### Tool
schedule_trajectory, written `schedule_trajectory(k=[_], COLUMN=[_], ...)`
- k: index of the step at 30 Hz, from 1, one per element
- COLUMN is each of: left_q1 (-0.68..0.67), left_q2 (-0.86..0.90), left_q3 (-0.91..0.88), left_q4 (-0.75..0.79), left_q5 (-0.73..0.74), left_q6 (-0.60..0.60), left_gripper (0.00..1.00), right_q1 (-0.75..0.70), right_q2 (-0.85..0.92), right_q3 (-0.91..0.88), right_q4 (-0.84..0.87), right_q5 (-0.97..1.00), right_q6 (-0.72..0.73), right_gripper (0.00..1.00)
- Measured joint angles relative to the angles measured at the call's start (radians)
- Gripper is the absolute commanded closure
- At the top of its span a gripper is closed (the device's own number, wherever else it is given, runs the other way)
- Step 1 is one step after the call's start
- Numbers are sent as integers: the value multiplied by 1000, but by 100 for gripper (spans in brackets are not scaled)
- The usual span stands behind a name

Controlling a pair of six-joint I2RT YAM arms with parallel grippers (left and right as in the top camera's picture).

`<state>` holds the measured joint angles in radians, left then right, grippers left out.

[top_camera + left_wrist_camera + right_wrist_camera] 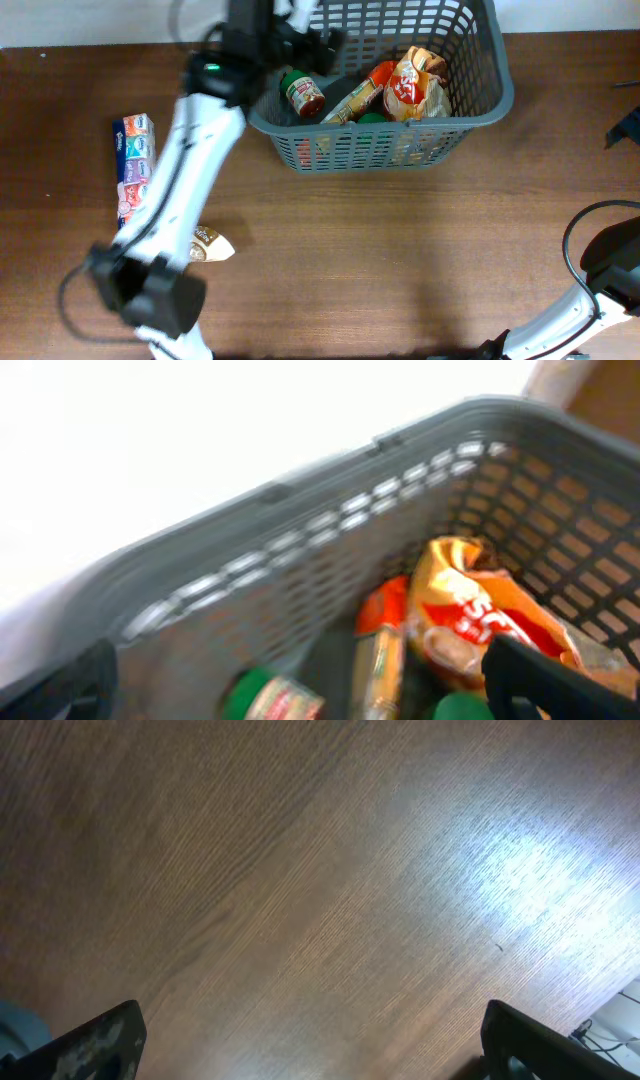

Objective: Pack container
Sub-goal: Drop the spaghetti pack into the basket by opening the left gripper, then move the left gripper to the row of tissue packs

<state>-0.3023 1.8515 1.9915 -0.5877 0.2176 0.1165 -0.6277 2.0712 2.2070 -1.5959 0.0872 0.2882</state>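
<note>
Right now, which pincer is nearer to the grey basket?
Left. The left pincer hangs open over the basket, at its rim; the right pincer faces bare table, well away from it.

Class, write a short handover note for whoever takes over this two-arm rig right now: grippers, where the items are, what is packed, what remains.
Left gripper: open, empty, above the container.
Right gripper: open, empty, over bare table.
Done: green-lidded jar, orange snack bag and long packet lie inside the container.
Left to do: tissue pack and small beige packet lie on the table outside the container, beside the left arm; both probably need packing.
</note>
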Motion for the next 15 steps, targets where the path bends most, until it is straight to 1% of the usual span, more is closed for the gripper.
schedule_trajectory(k=[4,8,15], left_q1=[73,165,349], left_q2=[-138,-234,-254], left_q3=[19,29,30], left_q4=[-142,-301,-504], left_q5=[-85,-176,-238], left_q6=[0,-1,-61], left_gripper=[1,1,1], right_q1=[0,0,0], right_q2=[0,0,0], right_q3=[0,0,0], right_q4=[0,0,-1], right_q5=[0,0,0], right_q6=[0,0,0], right_gripper=[1,1,1])
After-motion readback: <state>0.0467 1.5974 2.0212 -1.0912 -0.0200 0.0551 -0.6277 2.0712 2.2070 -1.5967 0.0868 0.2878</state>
